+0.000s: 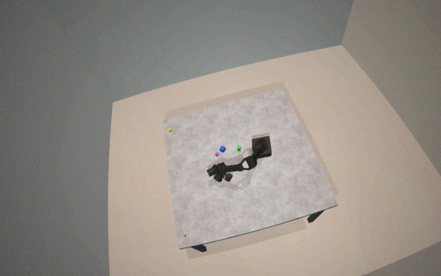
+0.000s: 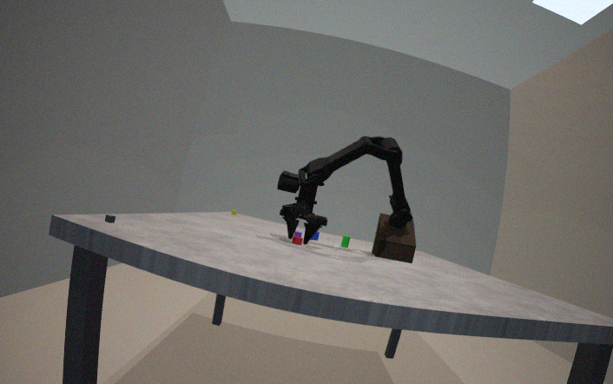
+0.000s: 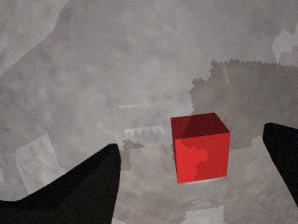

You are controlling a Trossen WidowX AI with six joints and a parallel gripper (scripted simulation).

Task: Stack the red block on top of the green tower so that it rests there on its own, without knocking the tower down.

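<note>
Blue cube and tiny purple cube just beyond claw; yellow cube, dark cube way off near bench corners.
</note>
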